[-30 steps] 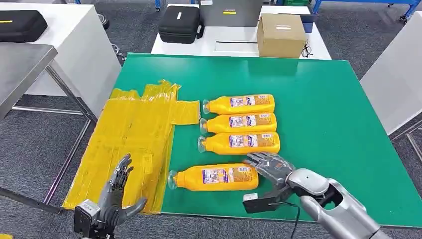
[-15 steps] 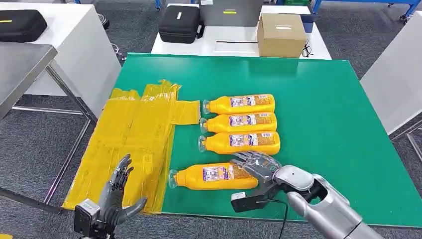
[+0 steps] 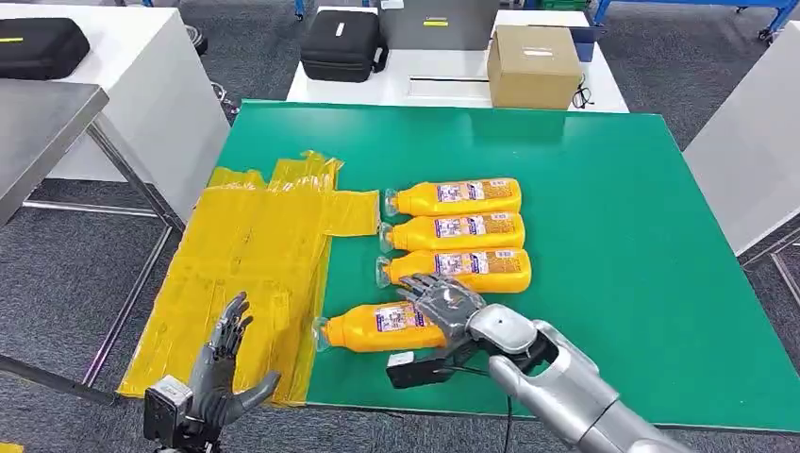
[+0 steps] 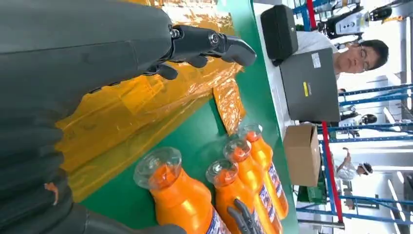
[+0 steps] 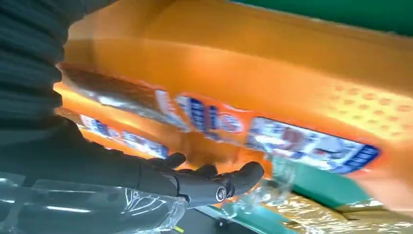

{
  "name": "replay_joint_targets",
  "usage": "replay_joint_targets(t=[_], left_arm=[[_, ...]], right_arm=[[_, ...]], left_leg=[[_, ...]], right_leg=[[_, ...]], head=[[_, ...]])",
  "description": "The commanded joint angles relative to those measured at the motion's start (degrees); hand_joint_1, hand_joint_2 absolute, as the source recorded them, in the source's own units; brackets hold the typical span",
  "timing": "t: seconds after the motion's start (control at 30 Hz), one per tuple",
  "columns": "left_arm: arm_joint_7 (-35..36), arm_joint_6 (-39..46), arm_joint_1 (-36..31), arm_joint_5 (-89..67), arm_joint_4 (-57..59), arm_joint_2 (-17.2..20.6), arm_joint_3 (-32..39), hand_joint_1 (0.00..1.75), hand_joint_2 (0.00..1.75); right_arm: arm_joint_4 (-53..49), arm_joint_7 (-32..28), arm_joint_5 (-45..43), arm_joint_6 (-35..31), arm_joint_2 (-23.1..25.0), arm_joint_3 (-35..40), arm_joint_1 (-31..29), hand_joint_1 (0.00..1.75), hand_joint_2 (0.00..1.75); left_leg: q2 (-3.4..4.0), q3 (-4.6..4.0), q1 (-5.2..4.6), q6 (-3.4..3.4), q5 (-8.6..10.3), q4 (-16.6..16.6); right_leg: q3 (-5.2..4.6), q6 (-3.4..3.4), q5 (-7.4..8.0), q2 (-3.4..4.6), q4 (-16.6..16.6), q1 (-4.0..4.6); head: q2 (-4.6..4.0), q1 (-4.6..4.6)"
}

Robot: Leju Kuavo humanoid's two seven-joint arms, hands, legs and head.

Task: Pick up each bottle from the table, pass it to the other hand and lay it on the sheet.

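Several orange bottles lie on the green table (image 3: 613,198). The nearest bottle (image 3: 377,326) lies alone near the front edge with its clear cap pointing at the yellow sheet (image 3: 245,255). My right hand (image 3: 448,307) rests over its base end with the fingers spread across the top; in the right wrist view the fingers (image 5: 209,183) stretch alongside the blurred bottle (image 5: 272,92). Three more bottles (image 3: 455,232) lie side by side behind it. My left hand (image 3: 222,368) hovers open over the sheet's front corner, and its fingers (image 4: 214,44) point over the sheet (image 4: 146,102) toward the far end of the table.
A cardboard box (image 3: 533,64), a black case (image 3: 341,44) and a grey device (image 3: 437,24) stand on the white table behind. A metal table (image 3: 38,123) stands at the left. A person (image 4: 360,53) sits beyond the far end. The green table's right half is bare.
My right hand has slid left along the nearest bottle, from beside its base onto its body. The bottle has shifted slightly left and away. The left hand has not moved.
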Motion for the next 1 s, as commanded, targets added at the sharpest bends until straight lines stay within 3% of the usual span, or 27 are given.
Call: replay_joint_targets(t=[0.03, 0.17, 0.43, 1.0], left_arm=[[0.37, 0.44, -1.18, 0.24, 3.56, -0.26, 0.23, 0.00, 1.75], [0.69, 0.54, -1.38, 0.55, 3.35, -0.17, 0.31, 0.00, 1.75], [0.65, 0.55, -3.20, 0.60, 6.18, 1.12, -1.04, 0.00, 1.75], [1.12, 1.61, -2.85, 1.72, 5.28, 2.51, -1.85, 0.00, 1.75]], right_arm=[[12.17, 2.87, 2.79, -2.15, 7.23, 2.51, -3.44, 0.00, 1.75], [15.36, 4.45, 3.96, -3.27, 8.57, 1.28, -2.78, 0.00, 1.75], [13.25, 6.14, 6.04, -2.56, 5.10, -1.25, -0.46, 0.00, 1.75], [11.05, 5.71, 9.35, 2.23, -0.78, -1.00, -1.69, 0.00, 1.75]], left_leg=[[0.15, 0.16, 0.04, -0.09, -0.04, -0.04], [0.04, 0.12, 0.03, -0.07, -0.01, -0.05], [-0.14, 0.24, 0.05, -0.09, 0.01, -0.08], [-0.13, 0.38, 0.08, -0.10, 0.02, -0.04]], right_leg=[[0.11, -0.08, 0.02, 0.18, -0.05, 0.04], [0.10, -0.07, 0.01, 0.07, -0.06, 0.03], [0.26, -0.08, -0.01, -0.10, -0.14, 0.07], [0.42, -0.10, 0.02, -0.10, -0.16, 0.06]], head=[[0.00, 0.00], [0.00, 0.00], [0.00, 0.00], [0.00, -0.02]])
